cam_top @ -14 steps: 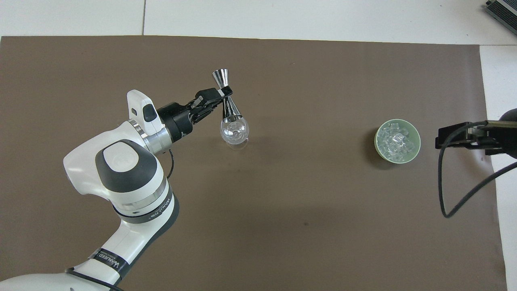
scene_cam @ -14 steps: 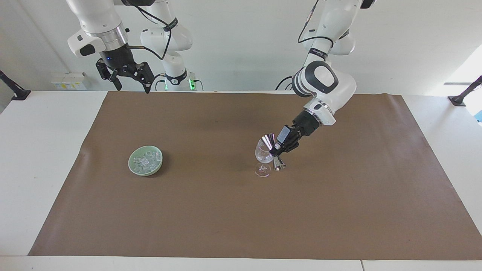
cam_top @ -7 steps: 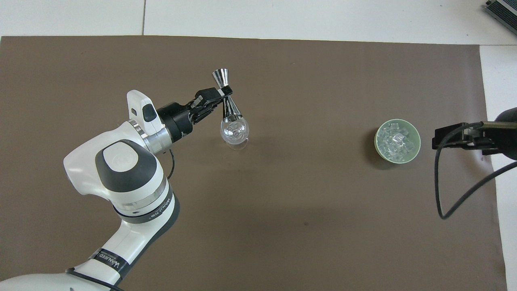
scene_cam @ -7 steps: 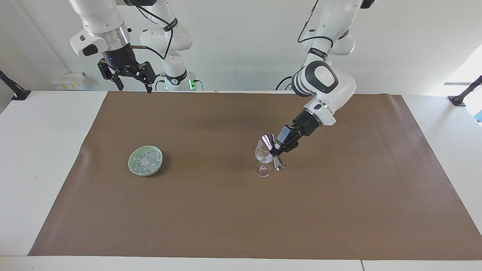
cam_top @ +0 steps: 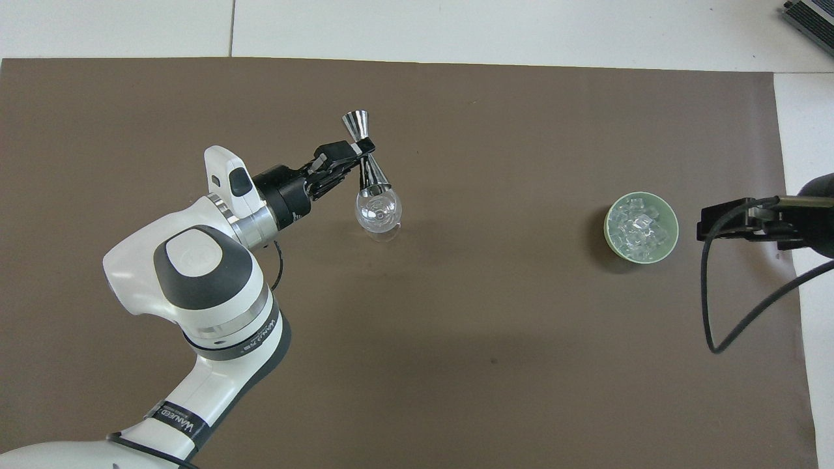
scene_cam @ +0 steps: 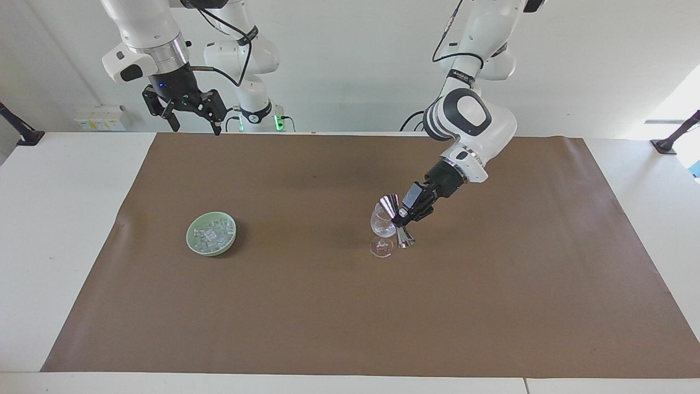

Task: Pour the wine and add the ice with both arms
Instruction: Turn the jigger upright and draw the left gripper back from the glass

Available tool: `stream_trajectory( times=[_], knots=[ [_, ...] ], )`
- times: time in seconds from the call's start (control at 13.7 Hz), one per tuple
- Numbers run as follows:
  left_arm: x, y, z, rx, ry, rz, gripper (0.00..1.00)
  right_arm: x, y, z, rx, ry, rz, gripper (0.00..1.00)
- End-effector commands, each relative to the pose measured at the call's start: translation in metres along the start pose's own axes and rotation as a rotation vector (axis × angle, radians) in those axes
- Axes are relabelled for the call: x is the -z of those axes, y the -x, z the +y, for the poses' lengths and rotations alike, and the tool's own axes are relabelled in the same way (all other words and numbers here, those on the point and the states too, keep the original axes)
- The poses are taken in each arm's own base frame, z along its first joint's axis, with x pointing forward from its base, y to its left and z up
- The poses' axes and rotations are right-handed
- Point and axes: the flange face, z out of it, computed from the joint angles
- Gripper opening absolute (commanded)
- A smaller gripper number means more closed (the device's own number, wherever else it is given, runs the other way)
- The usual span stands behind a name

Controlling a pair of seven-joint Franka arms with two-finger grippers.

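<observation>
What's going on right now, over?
Left gripper shut on jigger, tipped over wine glass. Right gripper open, waiting. Ice in bowl.

White table (scene_cam: 60, 219) under a wide brown mat (scene_cam: 492, 306); plain pale wall (scene_cam: 350, 65) above; black clamps (scene_cam: 22, 131) at both table ends; bright daylight at one side.

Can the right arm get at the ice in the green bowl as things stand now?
Probably yes. The right gripper hangs open and empty, raised at its own end of the table. The ice lies uncovered in the green bowl, with nothing standing beside it. The left gripper, shut on the jigger, is busy at the wine glass.
</observation>
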Motion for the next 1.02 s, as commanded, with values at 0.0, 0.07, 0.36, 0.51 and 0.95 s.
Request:
stream_trajectory(
  times=[0.0,0.07,0.36,0.51,0.95],
  knots=[
    [-0.0007,0.0026,0.0042,0.009,0.016,0.006,0.0,0.0009,0.0064,0.001,0.0,0.003,0.005,1.0],
    [-0.0006,0.0029,0.0034,0.01,0.015,0.005,0.0,0.0009,0.0064,0.001,0.0,0.003,0.005,1.0],
    [0.0002,0.0022,0.0039,0.014,0.018,0.008,0.0,0.0009,0.0063,0.0018,-0.001,0.003,0.005,1.0],
    [0.0016,-0.0003,0.003,0.017,0.017,0.014,0.0,0.0009,0.0064,0.001,0.0,0.003,0.005,1.0],
    [0.0077,-0.0019,0.001,0.085,0.011,0.028,0.0,0.0009,0.0064,0.001,0.0,0.003,0.005,1.0]
  ],
)
